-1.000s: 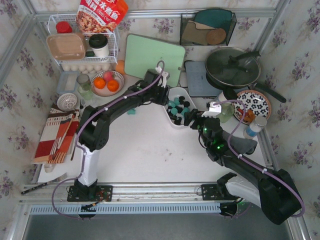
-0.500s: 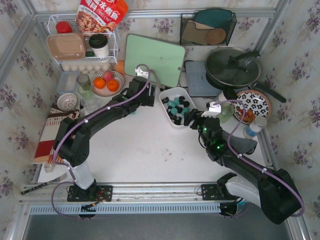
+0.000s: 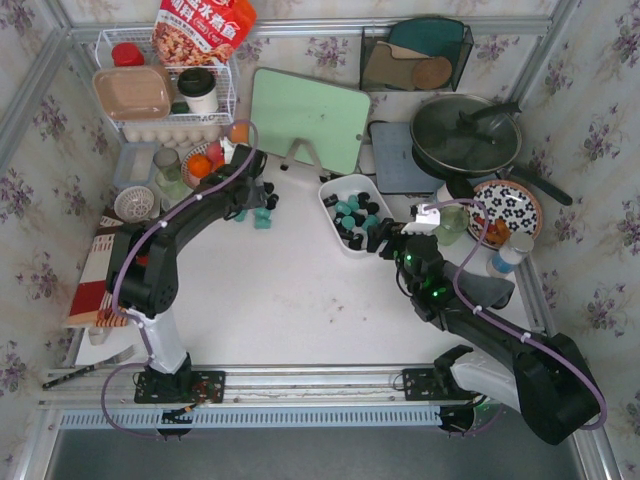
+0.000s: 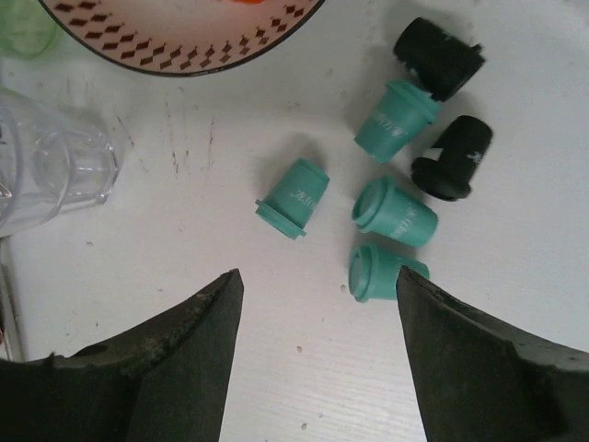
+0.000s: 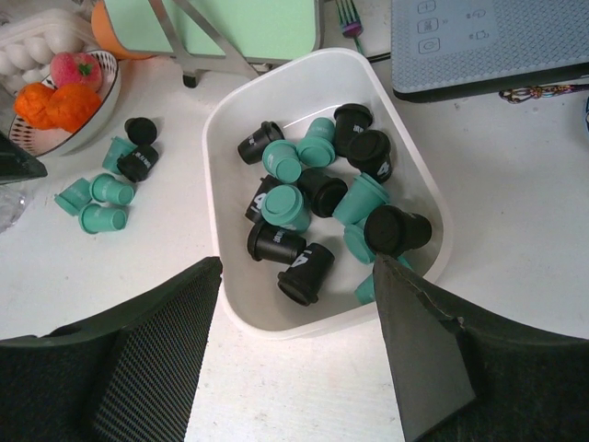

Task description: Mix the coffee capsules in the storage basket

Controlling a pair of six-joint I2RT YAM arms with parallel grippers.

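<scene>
Six coffee capsules (image 4: 394,210) lie loose on the surface (image 4: 166,249), four teal and two black, and the left gripper (image 4: 317,281) now hangs right over them. A second ago it was above the storage basket (image 5: 228,175). Since then the left arm has swung away to the left, ending near the fruit bowl (image 4: 184,57) and well apart from the basket. Its jaws are spread and hold nothing. The right gripper (image 5: 296,267) has not moved: it hovers at the near end of the basket with its jaws spread wide, also empty. The basket sits in the middle of the surface, with well over a dozen teal and black capsules already jumbled together inside. Judged from this, the left arm has turned to fetching the stragglers, so the mix is not complete until those six join the rest.

Several things are hard to read. The nearest teal capsule is partly behind the finger at the right of the left wrist view. The fruit bowl and a clear glass (image 4: 69,170) are cut off at that view's edges. From above, the left gripper covers a small part of the loose cluster. In the basket, capsules lie over one another, so an exact count cannot be made. Its near rim is hidden behind the right gripper's fingers, and whether they touch it cannot be told.
</scene>
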